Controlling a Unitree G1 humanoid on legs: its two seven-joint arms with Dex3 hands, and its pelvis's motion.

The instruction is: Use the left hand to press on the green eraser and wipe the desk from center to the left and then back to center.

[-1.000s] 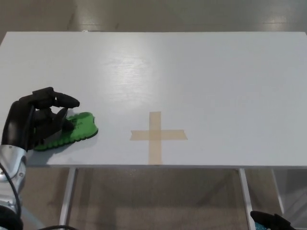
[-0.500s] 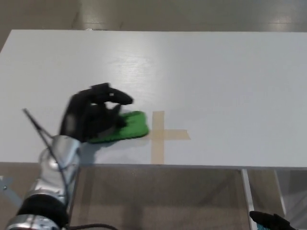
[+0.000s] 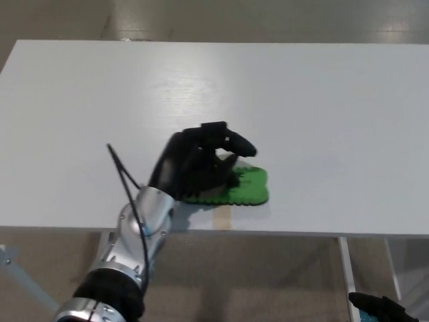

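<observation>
The green eraser [image 3: 244, 188] lies flat near the front middle of the white desk [image 3: 322, 100]. My left hand [image 3: 198, 164] rests on top of its left part, fingers curled down over it and pressing it onto the desk. The hand hides the eraser's left half. A tan tape cross marks the desk's center; only its lower stub [image 3: 222, 218] shows below the eraser, the rest being covered. A small dark piece of my right hand [image 3: 379, 308] shows at the bottom right corner, below the desk's edge.
The desk's front edge runs just below the eraser. Metal desk legs [image 3: 345, 268] and a tan floor show beneath it. Bare white desk surface spreads to the left, right and back.
My left hand has slid the eraser to the right, from the desk's left side to the center, where it now covers the tape cross. The camera has shifted slightly too.
</observation>
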